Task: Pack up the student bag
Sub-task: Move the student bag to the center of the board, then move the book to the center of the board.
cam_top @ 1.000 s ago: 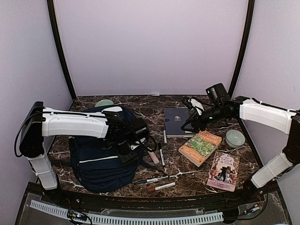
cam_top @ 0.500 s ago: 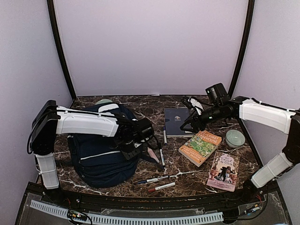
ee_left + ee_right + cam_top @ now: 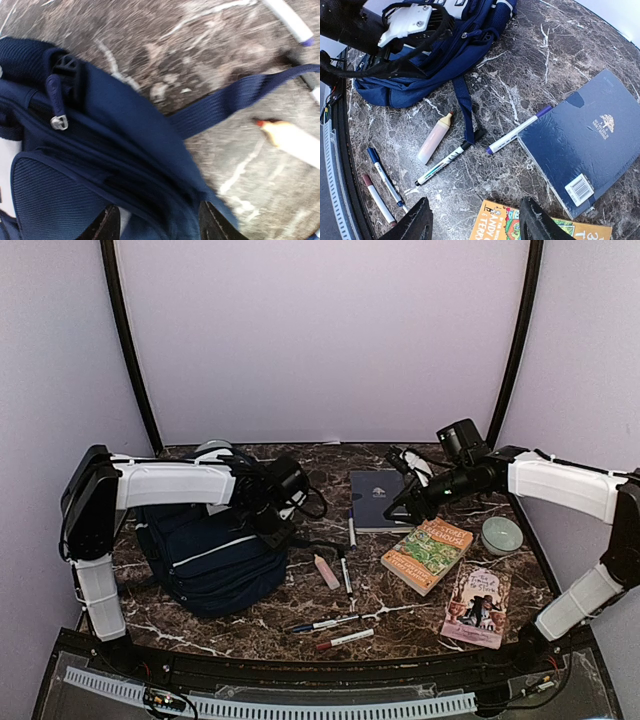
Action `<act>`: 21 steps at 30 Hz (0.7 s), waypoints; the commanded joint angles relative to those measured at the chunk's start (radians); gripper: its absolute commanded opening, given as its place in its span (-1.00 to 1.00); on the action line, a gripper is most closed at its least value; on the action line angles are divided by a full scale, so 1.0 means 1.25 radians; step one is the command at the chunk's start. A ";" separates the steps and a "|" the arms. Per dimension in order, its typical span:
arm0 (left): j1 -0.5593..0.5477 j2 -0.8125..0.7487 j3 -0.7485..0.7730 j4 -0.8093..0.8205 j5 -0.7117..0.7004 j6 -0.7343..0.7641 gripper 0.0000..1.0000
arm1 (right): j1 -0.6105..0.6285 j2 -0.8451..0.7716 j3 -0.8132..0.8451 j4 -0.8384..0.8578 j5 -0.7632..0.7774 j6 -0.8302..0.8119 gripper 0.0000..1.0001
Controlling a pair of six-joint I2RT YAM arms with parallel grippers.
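Observation:
The student bag, navy with a white stripe, lies at the table's left; it also shows in the right wrist view. My left gripper is at the bag's upper right edge, open, with navy bag fabric in the space between its fingers. A bag strap trails over the marble. My right gripper is open and empty, held above the table between a navy hardcover book and an orange paperback.
Loose on the table: pink highlighter, black marker, purple-capped pen, blue pen, red pen. A pink paperback and green bowl are at right. Another bowl sits behind the bag.
My left gripper has moved back and to the left, dragging the bag with it, away from the pens. The right arm has stayed put.

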 commanded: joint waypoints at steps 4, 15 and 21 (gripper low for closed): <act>-0.005 -0.185 -0.051 0.034 0.211 0.005 0.08 | -0.005 0.026 0.011 0.014 0.029 -0.008 0.17; -0.005 -0.180 -0.081 0.299 0.402 -0.252 0.22 | -0.107 0.081 0.106 -0.073 0.063 0.028 0.14; -0.010 -0.087 -0.085 0.505 0.525 -0.358 0.20 | -0.150 0.002 0.031 -0.168 0.146 -0.052 0.07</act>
